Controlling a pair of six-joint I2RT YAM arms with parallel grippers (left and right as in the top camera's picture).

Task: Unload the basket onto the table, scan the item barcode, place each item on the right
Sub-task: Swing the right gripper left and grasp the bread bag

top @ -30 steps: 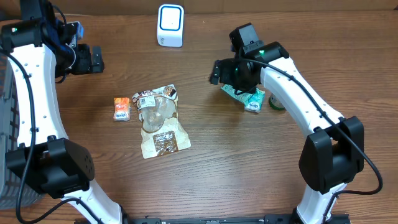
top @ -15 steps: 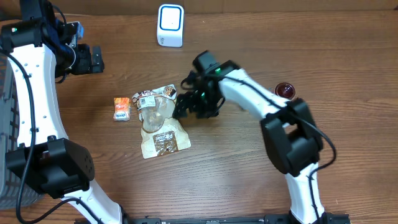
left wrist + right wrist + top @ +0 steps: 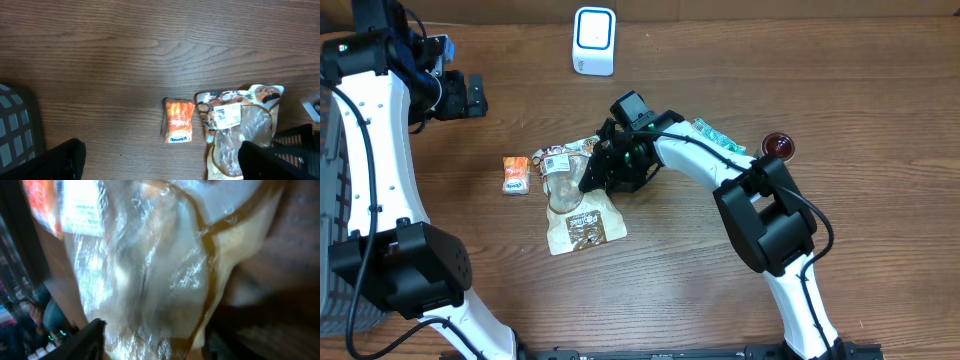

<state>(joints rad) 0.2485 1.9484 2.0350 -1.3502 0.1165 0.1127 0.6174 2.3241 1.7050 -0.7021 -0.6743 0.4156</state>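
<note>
The snack bag [image 3: 582, 205], a tan pouch with a clear window and a white label near its top, is lying flat on the wooden table [image 3: 720, 270] at about the middle, its top end pointing toward the white scanner [image 3: 594, 40], which is standing well apart at the far edge. The right gripper [image 3: 597, 174] is reaching across from the right and sitting over the bag's upper right edge. In the right wrist view the crinkled clear window is filling the frame, with one dark finger [image 3: 89, 339] at the bag's left side and another at its right, so the fingers are straddling the bag. The blur makes it impossible to tell whether they are pressing on it. The left gripper [image 3: 472, 95] is hovering far to the left, near the table's far edge, with its fingers [image 3: 62, 160] spread wide and nothing between them. A small orange packet [image 3: 516, 175] is lying just beside the bag on its left, not touching it. A green packet [image 3: 718, 136] is showing partly from behind the right arm, and a dark red round thing [image 3: 778, 146] is sitting near it to the right. A grey basket [image 3: 14, 125] is showing at the left edge.
</note>
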